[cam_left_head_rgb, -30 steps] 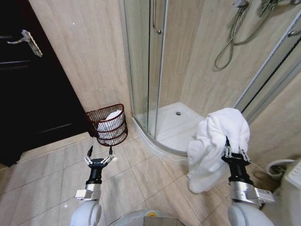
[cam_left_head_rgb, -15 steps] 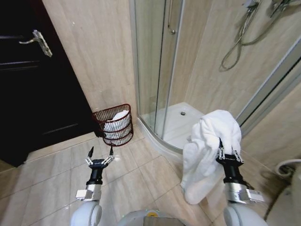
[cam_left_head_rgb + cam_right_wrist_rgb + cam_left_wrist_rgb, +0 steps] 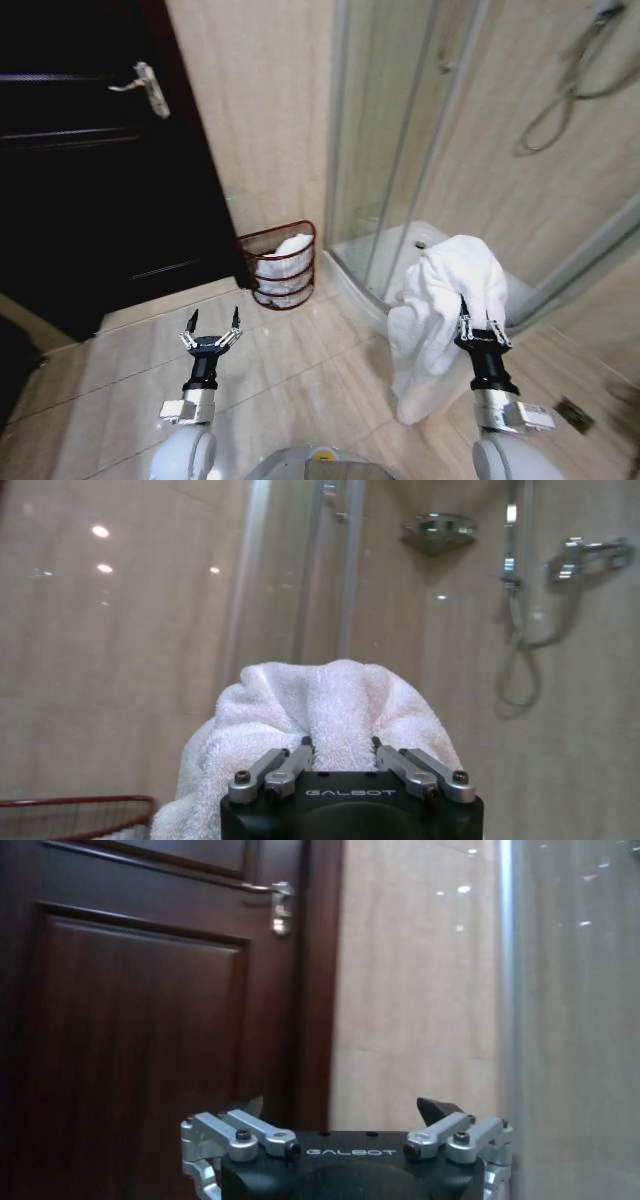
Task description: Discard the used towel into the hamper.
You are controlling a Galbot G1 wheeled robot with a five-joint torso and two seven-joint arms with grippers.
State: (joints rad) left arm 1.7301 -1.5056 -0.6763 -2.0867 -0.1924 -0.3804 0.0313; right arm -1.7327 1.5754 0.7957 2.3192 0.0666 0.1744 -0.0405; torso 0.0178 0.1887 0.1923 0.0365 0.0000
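Observation:
A white towel (image 3: 440, 320) hangs in thick folds from my right gripper (image 3: 481, 325), which is shut on its bunched top at the lower right of the head view. In the right wrist view the towel (image 3: 330, 712) bulges up between the fingers (image 3: 290, 761). The hamper (image 3: 282, 265), a round reddish-brown wire basket with white cloth inside, stands on the floor against the wall, to the left of the towel and farther away; its rim (image 3: 75, 804) shows in the right wrist view. My left gripper (image 3: 211, 326) is held upright at the lower left, open and with nothing in it; its spread fingertips (image 3: 435, 1108) face the door.
A dark wooden door (image 3: 80, 170) with a metal handle (image 3: 145, 85) fills the left side. A glass shower enclosure (image 3: 400, 150) with a raised white tray (image 3: 400, 250) stands right of the hamper. Beige floor tiles (image 3: 290, 350) lie between me and the hamper.
The whole head view has swung leftward, so the door now takes up more of the picture and the hamper sits nearer the centre. Both arms hold the same pose, towel still gripped.

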